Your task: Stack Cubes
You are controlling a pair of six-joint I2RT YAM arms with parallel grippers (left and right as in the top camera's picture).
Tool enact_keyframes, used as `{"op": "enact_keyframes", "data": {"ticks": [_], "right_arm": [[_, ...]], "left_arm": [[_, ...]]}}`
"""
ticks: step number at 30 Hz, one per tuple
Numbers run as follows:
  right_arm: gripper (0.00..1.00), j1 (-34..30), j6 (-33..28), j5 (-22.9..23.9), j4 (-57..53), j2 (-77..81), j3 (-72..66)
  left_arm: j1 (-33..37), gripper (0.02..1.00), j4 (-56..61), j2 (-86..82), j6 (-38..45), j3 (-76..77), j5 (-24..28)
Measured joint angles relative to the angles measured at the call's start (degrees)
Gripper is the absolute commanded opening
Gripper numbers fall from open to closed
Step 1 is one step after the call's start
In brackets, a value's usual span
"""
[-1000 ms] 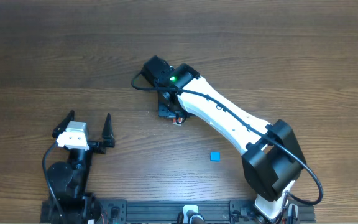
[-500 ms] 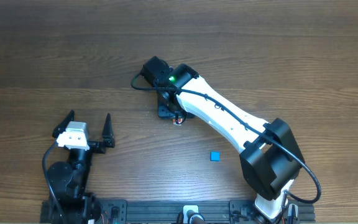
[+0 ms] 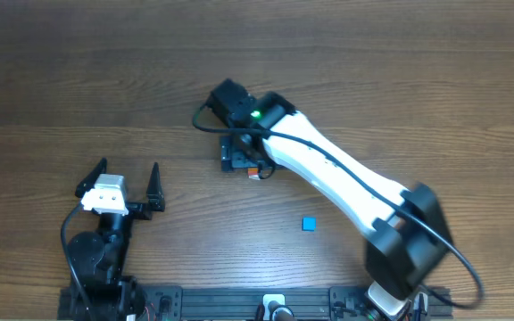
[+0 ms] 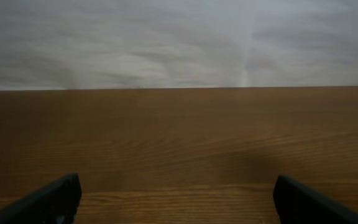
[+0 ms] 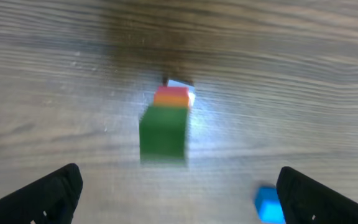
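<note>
right gripper is hovering over the stack in the middle of the desk, green cube on top, jaws gaping wide and carrying nothing. blue cube is sitting alone, well apart from the stack, back toward the base of the right arm, so that arm is nearer by far. square, no long axis to align. left gripper is sitting parked, wide open, empty. open desk all round the cube, no edge close
</note>
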Motion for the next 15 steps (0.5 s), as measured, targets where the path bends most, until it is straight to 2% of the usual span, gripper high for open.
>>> {"op": "enact_keyframes", "data": {"ticks": [6, 10, 15], "right_arm": [[0.993, -2.51, -1.27, 1.84, -4.79, -18.97, -6.69], [0.993, -3.43, -0.98, 1.46, -1.99, -27.04, -19.85], [0.993, -4.31, 0.57, -0.02, 3.69, -28.37, -35.54]], "left_arm": [[0.00, 1.000, 0.00, -0.04, 0.00, 0.00, -0.02], [0.00, 0.998, 0.00, -0.04, 0.00, 0.00, 0.00], [0.00, 0.998, -0.02, -0.04, 0.00, 0.00, -0.02]]}}
